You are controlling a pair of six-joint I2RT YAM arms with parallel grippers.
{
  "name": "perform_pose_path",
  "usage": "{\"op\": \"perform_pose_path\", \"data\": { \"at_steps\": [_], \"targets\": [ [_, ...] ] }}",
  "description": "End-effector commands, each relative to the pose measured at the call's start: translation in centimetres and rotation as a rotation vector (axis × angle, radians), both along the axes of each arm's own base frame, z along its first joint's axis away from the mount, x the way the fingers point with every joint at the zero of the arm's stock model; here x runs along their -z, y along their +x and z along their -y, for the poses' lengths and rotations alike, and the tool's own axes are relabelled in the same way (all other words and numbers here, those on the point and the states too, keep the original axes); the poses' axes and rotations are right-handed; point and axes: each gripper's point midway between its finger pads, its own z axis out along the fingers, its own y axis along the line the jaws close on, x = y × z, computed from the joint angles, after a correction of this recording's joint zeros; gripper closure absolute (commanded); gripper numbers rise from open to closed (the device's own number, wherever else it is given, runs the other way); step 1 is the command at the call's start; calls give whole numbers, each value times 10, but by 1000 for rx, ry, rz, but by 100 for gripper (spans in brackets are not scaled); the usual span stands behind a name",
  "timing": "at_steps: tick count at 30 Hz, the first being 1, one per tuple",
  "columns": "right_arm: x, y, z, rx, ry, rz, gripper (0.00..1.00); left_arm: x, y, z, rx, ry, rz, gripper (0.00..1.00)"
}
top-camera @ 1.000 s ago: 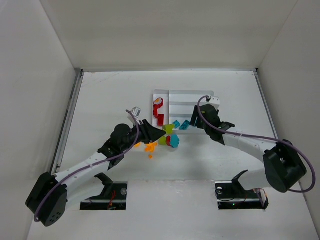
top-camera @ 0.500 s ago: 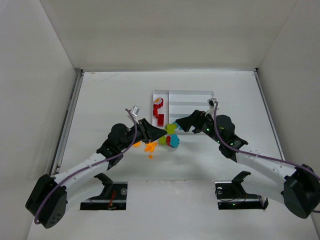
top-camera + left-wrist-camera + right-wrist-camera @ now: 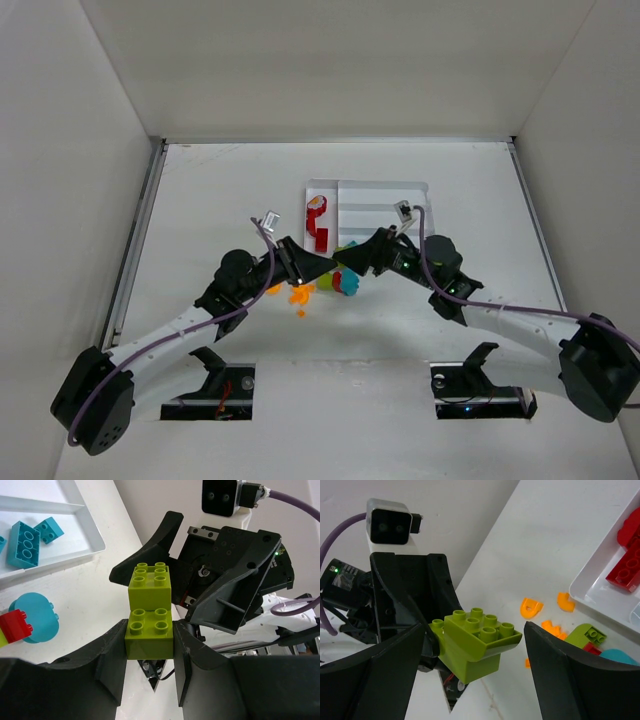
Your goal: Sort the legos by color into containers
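Note:
My left gripper (image 3: 149,636) is shut on a lime green lego (image 3: 149,605), two stacked bricks held above the table just in front of the white tray (image 3: 385,185). My right gripper (image 3: 474,630) faces it, open wide, with one finger on each side of the same green lego (image 3: 477,640) and not touching it. In the top view both grippers meet tip to tip (image 3: 338,264) and hide the held brick. Red legos (image 3: 317,225) lie in the tray's tall left section. Teal legos (image 3: 22,542) lie in a long section.
Orange legos (image 3: 298,295) are scattered on the table under the left gripper. A round teal piece (image 3: 37,622) with a red brick (image 3: 15,626) on it and a loose green piece (image 3: 585,635) sit below the grippers. White walls enclose the table.
My right arm swung from the tray to the left gripper, and its jaws opened wide around the green lego. The left gripper kept its grip and hardly moved.

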Motion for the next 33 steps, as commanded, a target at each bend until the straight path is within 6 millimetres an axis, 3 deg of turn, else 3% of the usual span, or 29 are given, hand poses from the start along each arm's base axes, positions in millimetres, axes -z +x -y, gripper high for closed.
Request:
{"op": "perform_pose_path", "data": {
  "at_steps": [1, 13, 19, 28, 30, 33],
  "targets": [
    [-36, -4, -6, -36, 95, 88, 16, -20, -5, 2, 26, -70, 54, 86],
    [-51, -14, -3, -67, 151, 139, 28, -23, -9, 5, 45, -105, 33, 86],
    [-51, -8, 5, -45, 184, 147, 30, -22, -13, 7, 65, -117, 18, 86],
    [-56, -3, 14, -22, 220, 151, 47, -22, -16, 5, 67, -121, 14, 86],
    [-53, -4, 13, -30, 214, 140, 47, -22, -14, 3, 57, -123, 16, 86],
    [-48, -6, 8, -56, 206, 123, 38, -25, -12, 3, 54, -126, 22, 86]
  ]
}}
